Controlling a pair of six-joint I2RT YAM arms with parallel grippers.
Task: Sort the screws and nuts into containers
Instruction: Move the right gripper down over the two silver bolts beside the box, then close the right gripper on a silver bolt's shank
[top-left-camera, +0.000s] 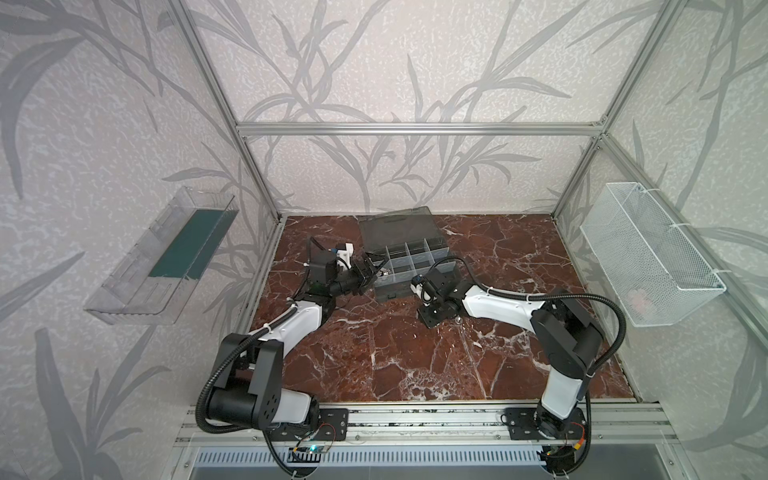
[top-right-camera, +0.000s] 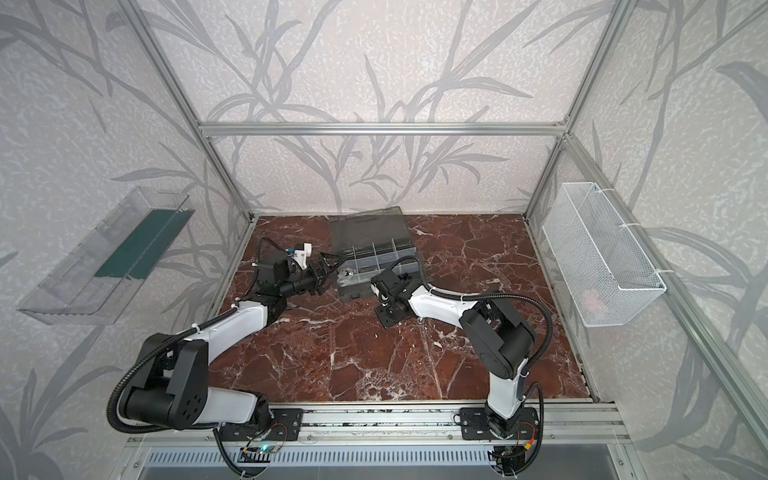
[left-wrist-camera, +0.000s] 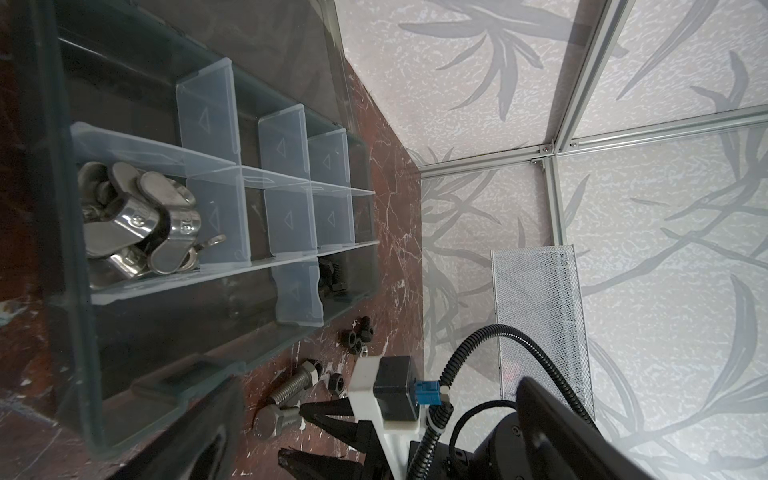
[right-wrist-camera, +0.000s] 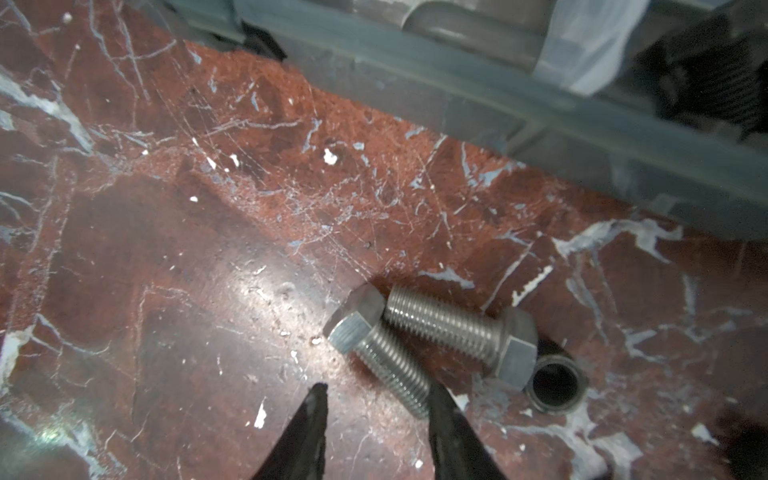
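- The right gripper (right-wrist-camera: 376, 390) is down at the marble table (right-wrist-camera: 208, 249), just in front of the organizer case (right-wrist-camera: 457, 95). Its jaws stand partly apart and clamp nothing. One fingertip (right-wrist-camera: 436, 399) touches the threaded end of a silver bolt (right-wrist-camera: 386, 361); the other is clear of it.
- A second bolt (right-wrist-camera: 453, 328) lies with its threaded tip against the first one's head. A black ring nut (right-wrist-camera: 557, 386) sits just beside the second bolt's head.
- The left gripper (top-left-camera: 371, 270) hangs at the left end of the case, jaws wide, with nothing seen between them.
- Inside the case, silver wing nuts (left-wrist-camera: 137, 224) are heaped in one end compartment, and dark screws (left-wrist-camera: 332, 276) lie in a compartment at the far end.
- Several small black nuts (left-wrist-camera: 355, 334) lie on the table near the case's front wall.
- A clear wall tray (top-left-camera: 162, 257) and a white wire basket (top-left-camera: 648, 257) hang on opposite walls, well apart from the work.
- In both top views the right wrist covers the bolts and its own fingertips. A small silvery piece (top-left-camera: 458, 320) beside it is too small to name.
- The smoky lid (top-left-camera: 395, 228) stands open behind the compartments.
- In the left wrist view that arm's own finger (left-wrist-camera: 199, 428) is a dark blur, cut off at the picture's edge.
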